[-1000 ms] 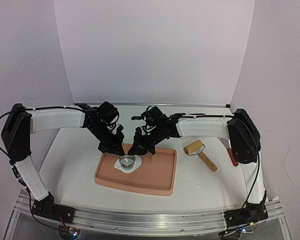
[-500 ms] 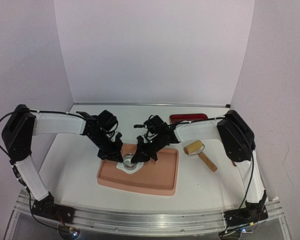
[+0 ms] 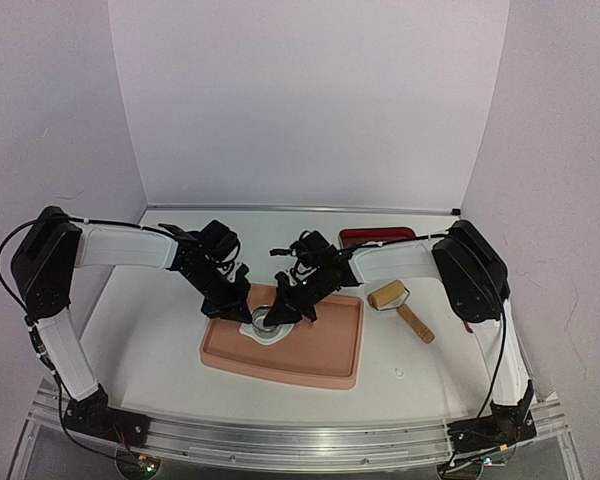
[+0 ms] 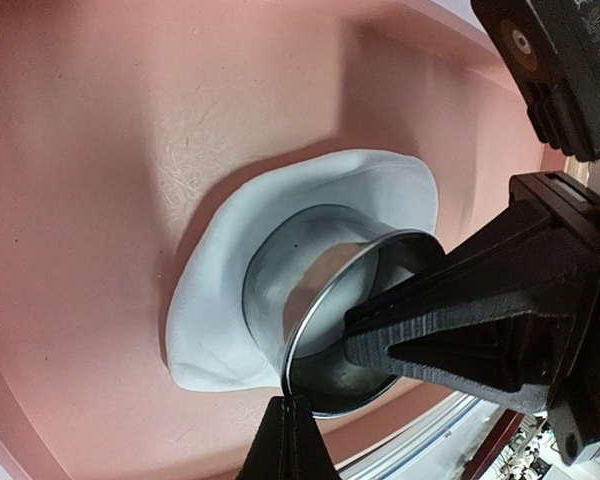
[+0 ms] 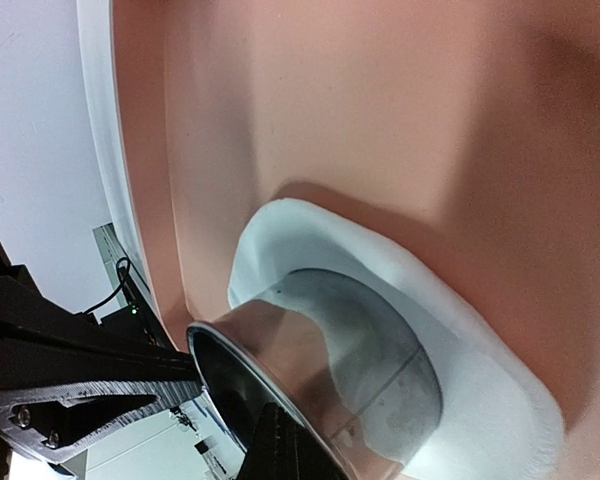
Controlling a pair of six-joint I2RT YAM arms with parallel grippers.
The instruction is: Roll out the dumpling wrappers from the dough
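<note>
A flat irregular sheet of white dough [image 3: 265,334] lies on the left part of a pink tray [image 3: 320,362]. A metal ring cutter [image 3: 268,320] stands in the dough. My left gripper [image 3: 244,298] is shut, its tip on the cutter's left rim. My right gripper [image 3: 283,311] is shut, its tip on the right rim. In the left wrist view the shut tip [image 4: 288,402] touches the cutter's rim [image 4: 280,290] above the dough [image 4: 205,300]. In the right wrist view the shut tip [image 5: 280,412] meets the cutter [image 5: 310,350] in the dough [image 5: 480,380]. No cut round wrappers show.
A wooden rolling pin [image 3: 400,305] lies on the table right of the tray. A red flat object [image 3: 377,236] lies at the back behind the right arm. White walls stand on three sides.
Both grippers have come down and closed in on the ring cutter from either side. The tray with the dough has slid a little to the right.
</note>
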